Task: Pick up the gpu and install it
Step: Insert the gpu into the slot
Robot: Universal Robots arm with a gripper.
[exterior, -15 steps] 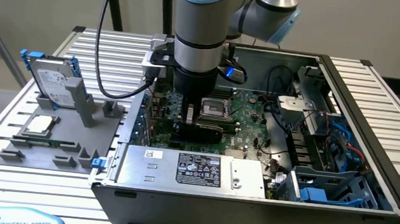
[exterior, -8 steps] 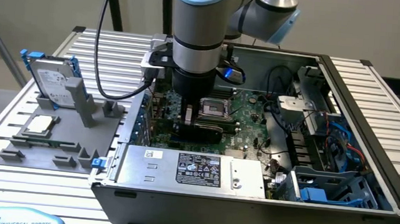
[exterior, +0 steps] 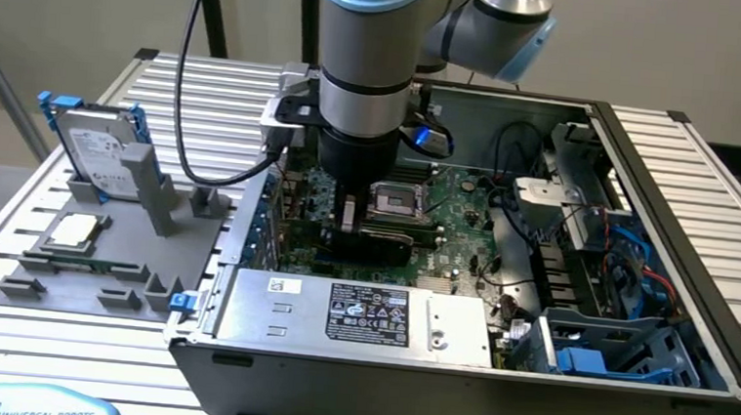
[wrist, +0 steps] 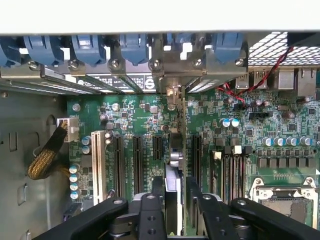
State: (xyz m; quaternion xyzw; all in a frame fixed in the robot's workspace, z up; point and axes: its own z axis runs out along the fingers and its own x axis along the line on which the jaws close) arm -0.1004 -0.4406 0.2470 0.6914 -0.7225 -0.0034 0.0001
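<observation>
The gpu [wrist: 175, 150] is seen edge-on in the wrist view, a thin card standing upright over the large green motherboard [wrist: 135, 120]. Its metal bracket end [wrist: 172, 92] reaches the row of slot openings at the case's back wall. My gripper [wrist: 175, 210] has a black finger on each side of the card, shut on it. In the exterior view the gripper [exterior: 358, 228] reaches down inside the open computer case [exterior: 636, 148], low over the motherboard [exterior: 456, 199], beside the CPU socket [exterior: 397, 202].
Empty expansion slots [wrist: 119, 155] lie beside the card, with a braided cable [wrist: 45, 160] further out. The power supply [exterior: 350, 314] spans the case front, and loose cables [exterior: 528, 194] run at the exterior view's right. A hard drive [exterior: 94, 149] and a chip [exterior: 75, 231] sit on grey fixtures outside.
</observation>
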